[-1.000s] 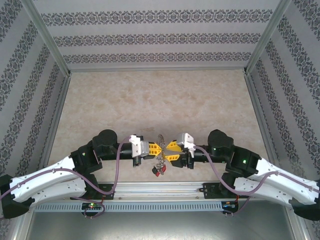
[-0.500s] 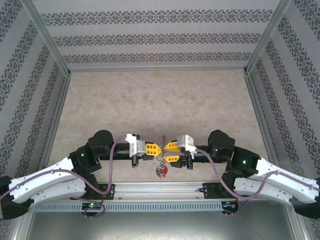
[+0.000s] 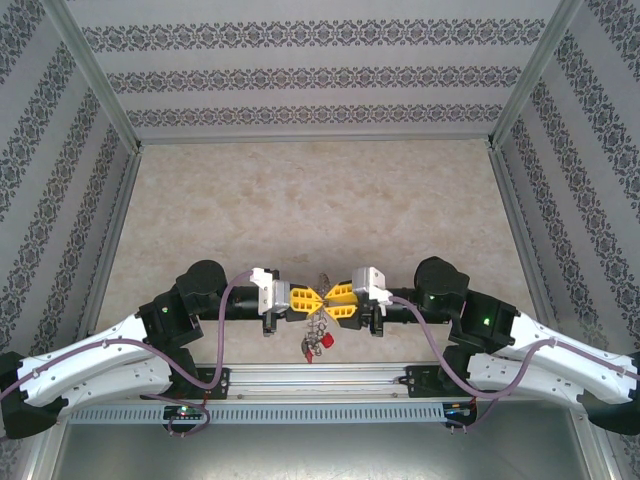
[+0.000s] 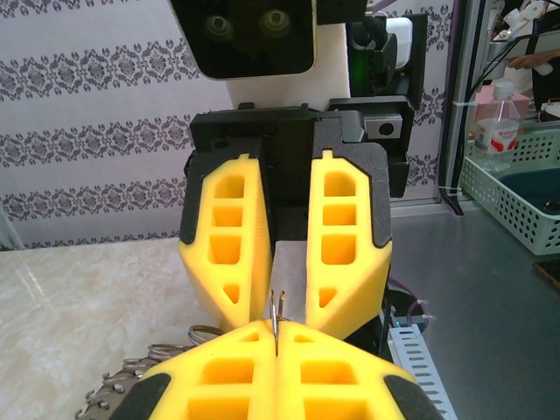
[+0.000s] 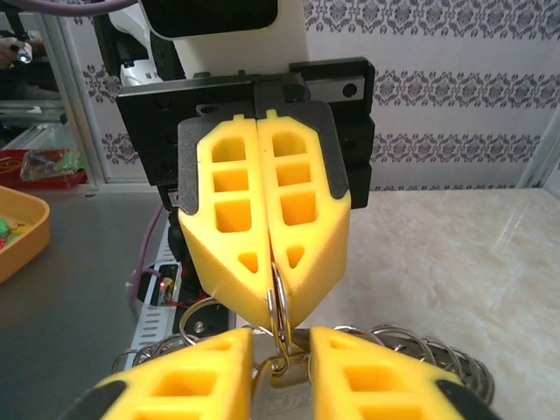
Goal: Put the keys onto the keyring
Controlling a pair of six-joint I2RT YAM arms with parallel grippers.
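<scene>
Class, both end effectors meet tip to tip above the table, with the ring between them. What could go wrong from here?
1. The left end effector pinches the ring by a thin edge, so pushing the key against it may twist the ring loose.
2. The right end effector is still closing hard up against the left one; the two could collide.
3. The red key hanging below might swing and snag.

Grey damask-striped wallpaper walls (image 3: 320,75), beige marbled tabletop (image 3: 320,200), aluminium corner posts (image 3: 95,70), even light
</scene>
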